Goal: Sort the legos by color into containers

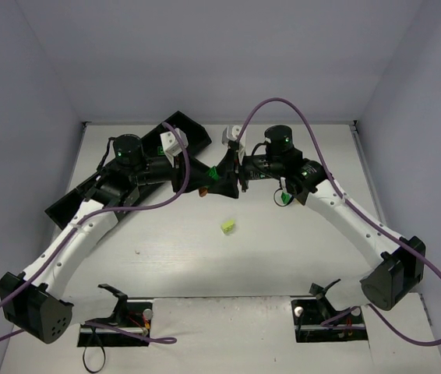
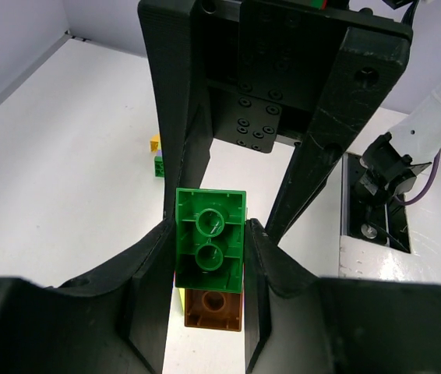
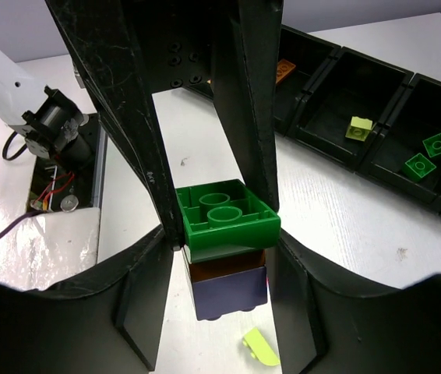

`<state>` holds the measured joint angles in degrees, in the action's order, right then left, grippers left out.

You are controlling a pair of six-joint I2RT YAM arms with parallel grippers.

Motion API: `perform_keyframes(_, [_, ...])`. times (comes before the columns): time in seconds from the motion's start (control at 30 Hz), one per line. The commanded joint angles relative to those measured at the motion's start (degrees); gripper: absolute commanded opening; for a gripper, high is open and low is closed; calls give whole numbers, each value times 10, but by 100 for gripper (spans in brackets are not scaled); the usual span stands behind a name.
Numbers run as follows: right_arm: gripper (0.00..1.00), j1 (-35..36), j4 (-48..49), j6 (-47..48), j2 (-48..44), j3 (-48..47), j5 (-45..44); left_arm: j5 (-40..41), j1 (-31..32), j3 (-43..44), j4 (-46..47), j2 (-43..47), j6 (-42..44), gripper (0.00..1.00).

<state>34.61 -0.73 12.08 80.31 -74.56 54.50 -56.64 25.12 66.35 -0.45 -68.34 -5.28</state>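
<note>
A stack of legos hangs above the table between both grippers: a green brick [image 2: 210, 238] [image 3: 227, 214] [image 1: 224, 173], a brown one [image 2: 214, 308] and a purple one [image 3: 232, 288]. My left gripper [image 2: 210, 234] [image 1: 213, 178] is shut on the green brick. My right gripper [image 3: 219, 257] [image 1: 234, 173] comes from the opposite side, its jaws still part open around the same stack. A lime piece [image 1: 228, 226] [image 3: 261, 348] lies on the table below. The containers are compartments of a black tray [image 1: 72, 201] [image 3: 326, 93] holding an orange piece [image 3: 285, 68], a lime brick [image 3: 358, 127] and two green bricks [image 3: 420, 164].
A small yellow-and-green stack [image 2: 156, 156] stands on the table beyond the grippers. Something green [image 1: 285, 199] shows under the right arm. The tray runs diagonally at the back left, partly under the left arm. Purple cables loop above both arms.
</note>
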Motion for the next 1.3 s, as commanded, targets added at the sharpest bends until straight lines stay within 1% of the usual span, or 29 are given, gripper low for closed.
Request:
perform_keyframes(0.0, [47,3,29,-2,-9,-5,13,-7,4,22,55,12,18,0])
perform_keyframes(0.1, [49,3,29,-3,-12,-2,9,-6,4,22,50,13,22,0])
perform_keyframes(0.4, [49,3,28,-8,-10,3,8,-3,4,23,49,15,26,0])
perform_keyframes(0.6, [44,3,27,-10,-12,10,3,-4,5,23,47,16,28,0])
perform_keyframes(0.7, [38,3,27,-11,-14,14,3,-3,4,24,46,16,30,0])
perform_keyframes(0.73, [31,3,27,-11,-15,15,2,-3,5,24,44,16,32,0])
perform_keyframes(0.83, [16,2,28,-8,-17,18,2,-6,5,24,41,15,32,0])
perform_keyframes(0.87, [0,2,28,-5,-18,19,1,-6,4,18,41,15,31,0])
perform_keyframes(0.97, [0,0,27,0,-21,24,1,-3,4,16,41,15,31,0])
perform_keyframes(1.07, [0,-5,27,1,-26,35,-4,24,0,16,34,17,36,0])
perform_keyframes(1.17, [0,-13,27,3,-38,64,-37,92,-13,19,26,9,40,0])
perform_keyframes(1.2, [0,-15,27,1,-43,81,-60,134,-19,21,23,4,38,0])
perform_keyframes(1.27, [0,-17,26,-2,-55,98,-75,193,-33,35,8,-19,33,0])
